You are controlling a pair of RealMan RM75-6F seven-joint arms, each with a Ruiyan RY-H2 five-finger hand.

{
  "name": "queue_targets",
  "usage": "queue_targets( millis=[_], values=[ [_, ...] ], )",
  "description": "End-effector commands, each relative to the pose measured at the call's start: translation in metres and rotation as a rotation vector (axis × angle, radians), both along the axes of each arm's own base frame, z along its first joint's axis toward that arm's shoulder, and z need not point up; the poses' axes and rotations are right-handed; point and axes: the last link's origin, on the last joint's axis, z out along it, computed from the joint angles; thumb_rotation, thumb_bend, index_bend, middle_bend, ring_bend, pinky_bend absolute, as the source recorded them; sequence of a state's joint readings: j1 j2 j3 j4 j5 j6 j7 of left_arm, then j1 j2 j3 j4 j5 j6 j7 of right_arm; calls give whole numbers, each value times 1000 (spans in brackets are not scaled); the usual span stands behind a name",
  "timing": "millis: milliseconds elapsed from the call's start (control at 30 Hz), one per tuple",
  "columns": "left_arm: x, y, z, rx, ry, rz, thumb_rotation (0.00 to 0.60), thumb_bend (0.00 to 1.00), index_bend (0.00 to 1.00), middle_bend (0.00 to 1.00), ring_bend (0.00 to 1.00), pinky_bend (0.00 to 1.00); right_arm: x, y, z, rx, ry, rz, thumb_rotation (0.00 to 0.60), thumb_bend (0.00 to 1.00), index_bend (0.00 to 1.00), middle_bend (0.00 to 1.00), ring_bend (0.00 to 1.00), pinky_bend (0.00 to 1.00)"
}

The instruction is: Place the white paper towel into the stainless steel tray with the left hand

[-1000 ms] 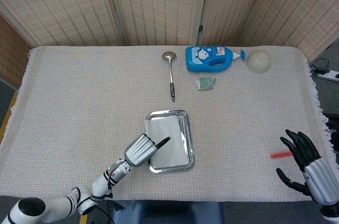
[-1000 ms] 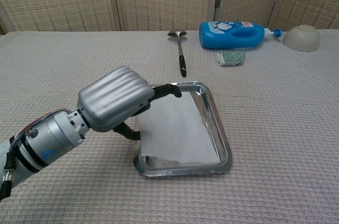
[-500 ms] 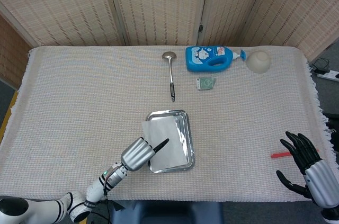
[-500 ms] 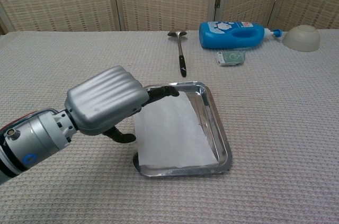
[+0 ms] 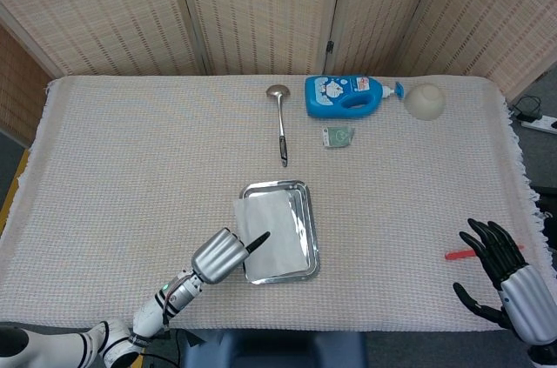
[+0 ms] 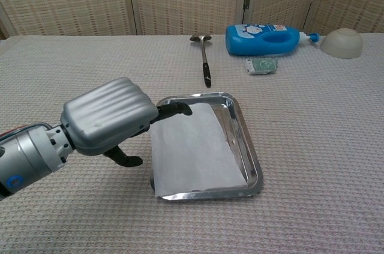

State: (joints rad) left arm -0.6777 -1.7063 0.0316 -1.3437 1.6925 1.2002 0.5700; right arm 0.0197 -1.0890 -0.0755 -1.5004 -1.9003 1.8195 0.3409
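1. White paper towel (image 6: 191, 152) lies in the stainless steel tray (image 6: 245, 137), its near-left corner draped over the rim.
2. My left hand (image 6: 108, 123) hovers at the tray's left edge, fingers parted, gripping nothing.
3. My right hand (image 5: 503, 265) is spread near a red item (image 5: 459, 254), too small to identify.
4. The blue bottle (image 6: 264, 38) has a label I can't read; ladle (image 6: 204, 60), packet (image 6: 261, 65) and bowl (image 6: 341, 42) sit beyond the tray.
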Motion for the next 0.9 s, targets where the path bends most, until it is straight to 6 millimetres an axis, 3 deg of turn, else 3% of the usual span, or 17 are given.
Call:
queue_targets(
  millis=[33, 133, 233, 333, 533, 900],
  values=[
    [-2, -3, 1, -28, 40, -33, 600, 490, 337, 1000, 1000, 1000, 0, 0, 0, 0, 0, -2, 600, 410, 0, 0, 0, 0],
    [-7, -4, 1, -24, 70, -24, 600, 663, 327, 1000, 1000, 1000, -1, -1, 0, 1, 1, -5, 600, 410, 0, 0, 0, 0],
    [-10, -4, 0, -22, 91, -4, 600, 749, 255, 1000, 997, 1000, -1, -1, 0, 2, 1, -6, 600, 410, 0, 0, 0, 0],
    [-12, -4, -1, -21, 122, 8, 600, 809, 250, 1000, 995, 1000, 0, -1, 0, 2, -1, -5, 600, 410, 0, 0, 0, 0],
    [-19, -5, -2, -71, 167, 25, 600, 859, 248, 1000, 991, 1000, -1, -1, 1, 0, -2, -10, 600, 411, 0, 0, 0, 0],
    [-31, -7, -2, -80, 197, 41, 600, 860, 264, 1000, 988, 1000, -1, -2, -1, 6, 3, -11, 600, 411, 0, 0, 0, 0]
  ],
)
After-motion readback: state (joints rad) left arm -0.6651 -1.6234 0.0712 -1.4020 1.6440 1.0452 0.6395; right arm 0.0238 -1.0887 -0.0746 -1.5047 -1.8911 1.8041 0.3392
